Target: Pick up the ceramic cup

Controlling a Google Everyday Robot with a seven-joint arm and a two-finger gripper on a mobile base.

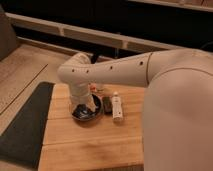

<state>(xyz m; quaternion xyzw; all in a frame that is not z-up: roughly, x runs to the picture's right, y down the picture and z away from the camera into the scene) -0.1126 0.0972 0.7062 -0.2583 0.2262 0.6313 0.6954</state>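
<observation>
The end effector (86,106) is being held over the bowl (80,116); its state cannot be told. The cup is being hidden, probably by the arm (115,70) there, so the bowl or bottle (117,107) could be grabbed instead.

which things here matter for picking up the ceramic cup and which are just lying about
For the job: claw, well above the dark bowl; ceramic cup, not clearly visible, perhaps hidden by the arm.

Lying about: dark bowl, white bottle, small dark object, wooden table, dark mat.
</observation>
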